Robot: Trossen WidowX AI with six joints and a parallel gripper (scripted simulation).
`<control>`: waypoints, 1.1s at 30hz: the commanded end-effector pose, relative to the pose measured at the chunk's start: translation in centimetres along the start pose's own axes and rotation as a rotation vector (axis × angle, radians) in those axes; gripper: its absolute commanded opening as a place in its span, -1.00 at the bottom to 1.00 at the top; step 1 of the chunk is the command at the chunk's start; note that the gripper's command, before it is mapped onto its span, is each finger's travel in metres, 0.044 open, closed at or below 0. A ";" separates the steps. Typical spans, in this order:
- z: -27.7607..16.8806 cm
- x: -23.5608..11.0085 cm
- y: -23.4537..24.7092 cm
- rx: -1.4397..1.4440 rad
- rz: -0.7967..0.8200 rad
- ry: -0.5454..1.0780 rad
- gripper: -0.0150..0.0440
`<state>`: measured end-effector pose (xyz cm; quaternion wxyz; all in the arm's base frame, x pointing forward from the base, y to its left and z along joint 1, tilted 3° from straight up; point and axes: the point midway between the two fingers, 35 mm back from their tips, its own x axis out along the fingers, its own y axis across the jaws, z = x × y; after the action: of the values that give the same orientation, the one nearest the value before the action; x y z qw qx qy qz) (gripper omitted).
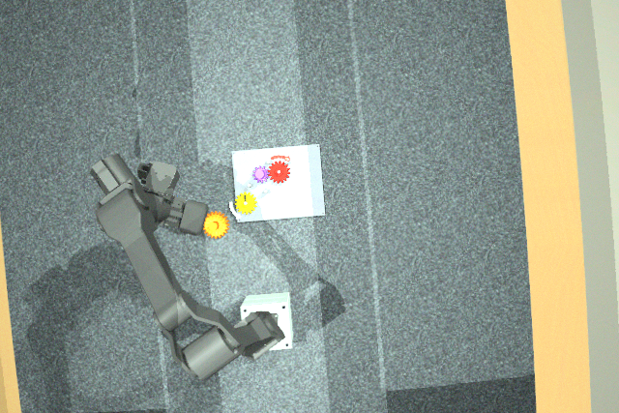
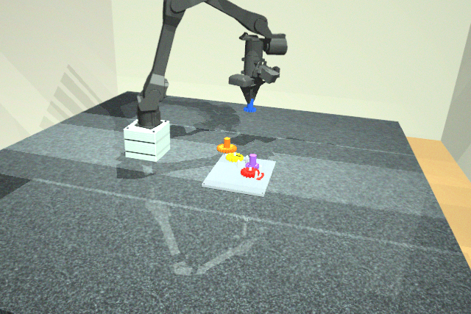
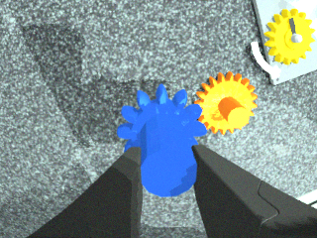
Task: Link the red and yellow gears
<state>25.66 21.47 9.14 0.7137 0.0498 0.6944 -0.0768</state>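
Observation:
My gripper point(image 2: 250, 101) point(image 3: 165, 157) is shut on the handle of the blue gear point(image 2: 249, 109) point(image 3: 163, 119) and holds it above the table; the top view does not show this gear. The purple gear point(image 1: 259, 174) point(image 2: 252, 161) stands on the grey board point(image 1: 302, 193) point(image 2: 228, 183) point(image 3: 301, 74), beside the red gear point(image 1: 279, 168) point(image 2: 249, 172) and apparently touching it. The yellow gear point(image 1: 243, 200) point(image 2: 234, 157) point(image 3: 282, 42) is near a board corner. Empty pegs, one peg point(image 1: 265, 191) among them, show between the yellow and purple gears.
The orange gear point(image 1: 216, 224) point(image 2: 227, 147) point(image 3: 223, 99) stands upright on the table just outside the board's yellow-gear corner, close to the gripper. The white arrow point(image 1: 233, 210) point(image 3: 263, 60) and red arrow point(image 1: 280, 157) point(image 2: 263, 174) lie beside their gears. The arm's white base point(image 1: 264, 300) point(image 2: 146, 143) stands apart from the board.

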 end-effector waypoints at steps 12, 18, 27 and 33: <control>1.0 -1.0 -1.2 0.005 0.009 -0.005 -0.49; 2.1 -0.2 -2.2 0.005 0.008 -0.006 -0.49; 3.5 1.1 -3.9 0.005 0.007 -0.007 -0.49; 4.1 1.7 -5.0 -0.010 0.003 -0.005 -0.49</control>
<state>28.65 16.50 8.15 0.7162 0.0517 0.6919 -0.0750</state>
